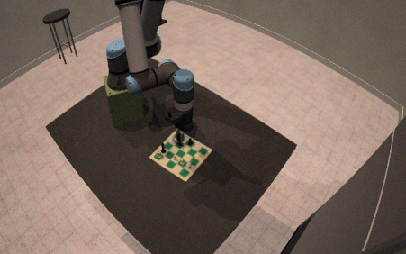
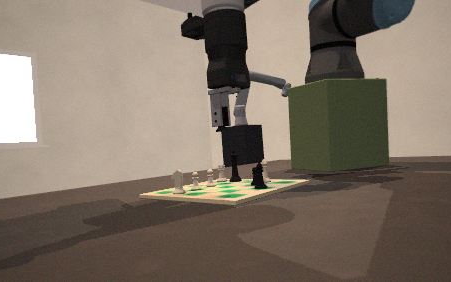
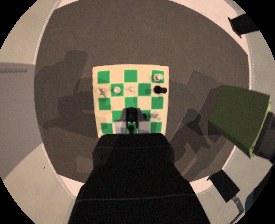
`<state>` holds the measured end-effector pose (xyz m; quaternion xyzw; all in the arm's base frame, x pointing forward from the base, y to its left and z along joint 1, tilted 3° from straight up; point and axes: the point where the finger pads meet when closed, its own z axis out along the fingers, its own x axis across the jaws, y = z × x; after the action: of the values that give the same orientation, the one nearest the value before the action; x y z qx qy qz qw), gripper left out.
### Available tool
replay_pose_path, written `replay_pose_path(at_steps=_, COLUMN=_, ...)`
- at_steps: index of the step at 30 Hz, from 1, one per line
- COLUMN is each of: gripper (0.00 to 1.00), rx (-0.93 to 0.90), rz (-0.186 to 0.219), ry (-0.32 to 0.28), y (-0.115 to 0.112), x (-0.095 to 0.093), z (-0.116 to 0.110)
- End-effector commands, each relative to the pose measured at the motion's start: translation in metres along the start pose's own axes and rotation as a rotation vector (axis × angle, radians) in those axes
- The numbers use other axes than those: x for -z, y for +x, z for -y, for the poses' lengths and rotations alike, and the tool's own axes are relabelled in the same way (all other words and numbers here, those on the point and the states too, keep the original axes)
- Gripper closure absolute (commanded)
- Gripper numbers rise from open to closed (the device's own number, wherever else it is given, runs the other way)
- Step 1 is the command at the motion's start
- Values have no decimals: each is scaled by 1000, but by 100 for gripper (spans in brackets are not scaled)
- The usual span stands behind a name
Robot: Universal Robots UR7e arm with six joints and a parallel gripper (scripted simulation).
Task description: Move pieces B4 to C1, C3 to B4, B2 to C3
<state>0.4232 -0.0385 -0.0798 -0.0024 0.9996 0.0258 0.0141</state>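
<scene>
Piece [image 2: 234,170] [image 3: 131,128] in the claw [image 1: 182,132] [image 2: 234,153] [image 3: 131,114] stands vertical, head up.

Plain robot test room or lab, by look of it: robot arm [image 1: 132,40] [image 2: 226,47] on green pedestal [image 1: 128,108] [image 2: 307,125], dark mat [image 1: 126,180] on pale tiled floor [image 1: 338,113], bare beige walls [image 2: 125,90], 1 bright window [image 2: 5,97], 1 round-topped stool [image 1: 57,16].

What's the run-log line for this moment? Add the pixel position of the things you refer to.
chess swap | gripper [image 1: 181,133] [image 2: 226,124] [image 3: 131,114]: shut, apparently on a black piece [image 2: 220,130] [image 3: 131,114] | height: raised above chessboard [image 1: 185,179] [image 2: 195,200] [image 3: 95,85] | destination square: cannot tell | arm withdrawal: pending
</scene>
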Motion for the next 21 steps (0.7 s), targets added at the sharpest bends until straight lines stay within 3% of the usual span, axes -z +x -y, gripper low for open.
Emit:
replay_pose_path(at_steps=1, gripper=100, rx=0, rz=1, ry=0, y=0, x=0, z=0)
replay_pose_path(at_steps=14, gripper=100, rx=0, rz=1, ry=0, y=0, x=-25, z=0)
replay_pose_path(at_steps=21, gripper=100, rx=0, rz=1, ry=0, y=0, x=-55, z=0)
